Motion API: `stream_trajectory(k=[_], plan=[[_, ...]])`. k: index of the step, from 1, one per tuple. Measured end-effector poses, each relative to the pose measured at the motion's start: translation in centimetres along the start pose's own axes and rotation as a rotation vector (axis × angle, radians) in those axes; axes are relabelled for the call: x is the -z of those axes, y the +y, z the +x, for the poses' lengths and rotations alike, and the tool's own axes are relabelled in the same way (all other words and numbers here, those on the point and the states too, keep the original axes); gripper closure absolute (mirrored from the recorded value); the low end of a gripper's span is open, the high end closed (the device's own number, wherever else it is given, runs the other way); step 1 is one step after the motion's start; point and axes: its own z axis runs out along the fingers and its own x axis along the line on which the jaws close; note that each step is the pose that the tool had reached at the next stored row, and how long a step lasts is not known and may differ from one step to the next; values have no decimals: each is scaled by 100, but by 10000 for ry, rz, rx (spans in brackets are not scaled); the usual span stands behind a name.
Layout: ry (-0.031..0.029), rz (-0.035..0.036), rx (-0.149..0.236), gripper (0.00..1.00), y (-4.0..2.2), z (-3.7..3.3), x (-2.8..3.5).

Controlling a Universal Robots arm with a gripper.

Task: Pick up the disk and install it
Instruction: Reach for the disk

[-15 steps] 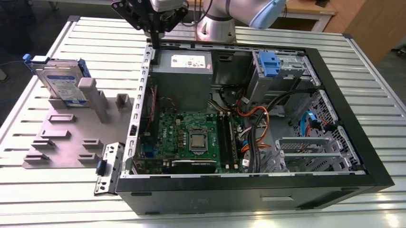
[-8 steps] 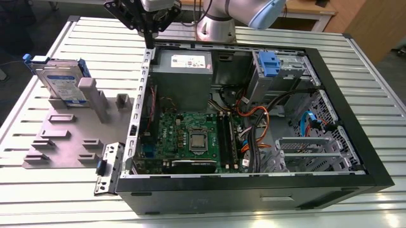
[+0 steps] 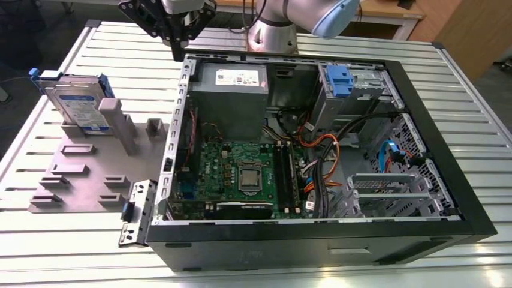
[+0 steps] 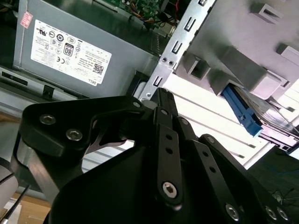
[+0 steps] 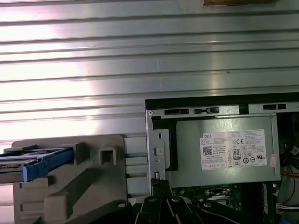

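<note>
Closest, the gripper (image 4: 159, 93) hangs empty, jaws together, by the far corner of the open computer case (image 3: 320, 240). Well apart, the disk (image 3: 78, 105) stands on edge in the grey fixture (image 3: 76, 180) at the exterior view's left.

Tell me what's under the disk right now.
The disk stands on edge in the grey fixture, which lies on the slatted table. The fixture's uprights cover the disk's lower edge, so what it actually rests on cannot be seen.

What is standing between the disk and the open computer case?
In the exterior view, a tall post and a short post of the grey holder stand between the disk and the computer case.
</note>
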Motion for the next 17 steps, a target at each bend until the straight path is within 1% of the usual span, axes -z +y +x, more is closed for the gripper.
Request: stream_trajectory(k=[17], plan=[[-1, 0, 0, 89, -7, 290, -25]])
